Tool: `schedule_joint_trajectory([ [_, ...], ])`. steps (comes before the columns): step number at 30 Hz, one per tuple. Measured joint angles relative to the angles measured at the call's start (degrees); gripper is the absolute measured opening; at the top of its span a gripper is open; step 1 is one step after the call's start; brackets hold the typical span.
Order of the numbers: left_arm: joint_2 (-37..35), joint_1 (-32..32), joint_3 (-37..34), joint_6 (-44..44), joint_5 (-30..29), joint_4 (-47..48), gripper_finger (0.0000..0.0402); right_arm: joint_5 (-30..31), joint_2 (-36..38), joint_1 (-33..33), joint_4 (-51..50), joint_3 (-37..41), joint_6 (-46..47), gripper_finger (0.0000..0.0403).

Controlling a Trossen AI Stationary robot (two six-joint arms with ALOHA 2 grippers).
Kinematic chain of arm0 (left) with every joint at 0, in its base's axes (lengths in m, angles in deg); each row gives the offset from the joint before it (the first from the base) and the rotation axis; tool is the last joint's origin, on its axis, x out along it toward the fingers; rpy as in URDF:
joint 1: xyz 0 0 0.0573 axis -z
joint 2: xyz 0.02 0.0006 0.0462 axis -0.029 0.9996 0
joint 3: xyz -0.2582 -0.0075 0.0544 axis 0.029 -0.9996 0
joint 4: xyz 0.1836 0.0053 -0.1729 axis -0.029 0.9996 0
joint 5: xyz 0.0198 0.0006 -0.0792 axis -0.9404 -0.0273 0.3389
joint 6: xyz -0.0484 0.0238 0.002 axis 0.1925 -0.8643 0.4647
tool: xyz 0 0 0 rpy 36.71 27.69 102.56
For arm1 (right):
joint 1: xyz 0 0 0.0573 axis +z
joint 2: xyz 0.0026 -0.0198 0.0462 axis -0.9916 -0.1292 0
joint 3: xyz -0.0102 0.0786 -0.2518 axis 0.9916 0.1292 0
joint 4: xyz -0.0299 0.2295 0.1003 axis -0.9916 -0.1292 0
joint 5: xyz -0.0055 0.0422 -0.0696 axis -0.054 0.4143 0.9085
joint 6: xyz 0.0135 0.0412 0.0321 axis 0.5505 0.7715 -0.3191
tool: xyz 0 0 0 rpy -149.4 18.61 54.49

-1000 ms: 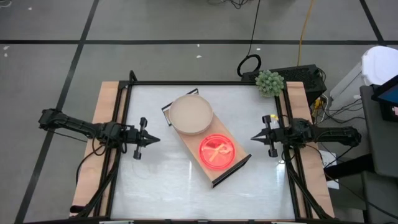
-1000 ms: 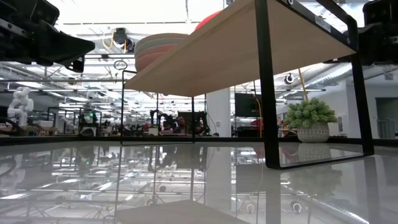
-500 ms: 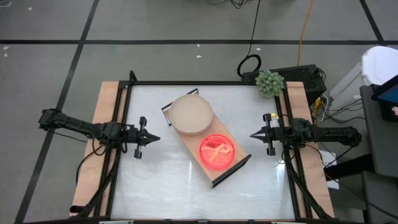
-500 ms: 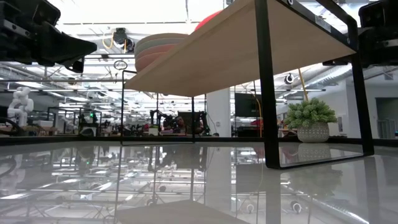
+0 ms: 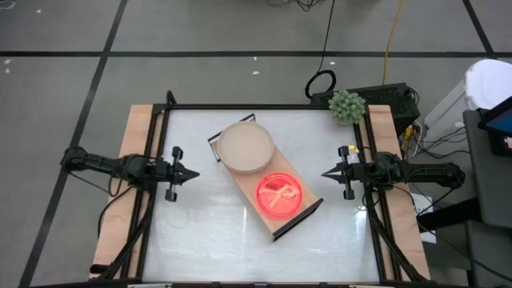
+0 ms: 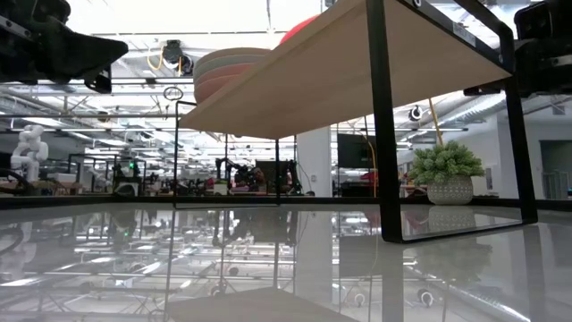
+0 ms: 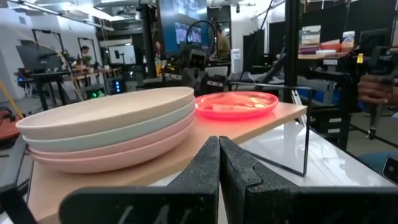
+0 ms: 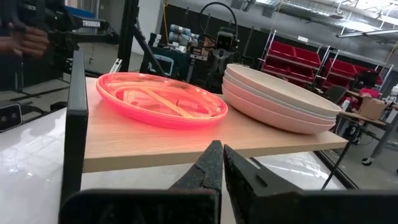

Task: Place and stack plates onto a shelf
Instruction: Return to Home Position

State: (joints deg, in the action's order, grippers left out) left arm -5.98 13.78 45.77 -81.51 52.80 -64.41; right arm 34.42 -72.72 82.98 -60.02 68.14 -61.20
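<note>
L gripper (image 5: 195, 173) pulled back, away from shelf (image 5: 250, 182); shut, empty. R gripper (image 5: 326, 174) unmoved, shut, empty. Plates (image 5: 246, 147) all on shelf in two piles. Job looks done.

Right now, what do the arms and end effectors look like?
The left arm and right arm are slim, jointed, matte black. The left end effector and right end effector taper to points, each with a short crossbar. Fingers are grainy, with stepped inner edges.
</note>
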Motion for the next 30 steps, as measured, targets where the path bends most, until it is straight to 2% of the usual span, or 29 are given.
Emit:
schedule_joint_trajectory([
  [7, -5.87, -0.67, 0.00, -1.53, -0.03, 5.85, 0.0001, 0.00, 0.02, 0.00, 0.02, 0.00, -0.10, 0.0000],
  [13, -5.71, -4.30, 0.00, -1.72, 0.32, 7.11, 0.0001, 0.00, 0.00, 0.00, 0.07, 0.00, -0.10, 0.0000],
  [19, -5.71, -8.45, 0.00, -0.74, 4.50, 7.27, 0.0001, 0.00, 0.02, 0.00, 0.09, 0.00, -0.10, 0.0000],
  [30, -5.71, -12.79, 0.00, -0.83, 7.20, 9.87, 0.0001, -0.02, 0.01, 0.00, 0.09, 0.00, -0.12, 0.0000],
])
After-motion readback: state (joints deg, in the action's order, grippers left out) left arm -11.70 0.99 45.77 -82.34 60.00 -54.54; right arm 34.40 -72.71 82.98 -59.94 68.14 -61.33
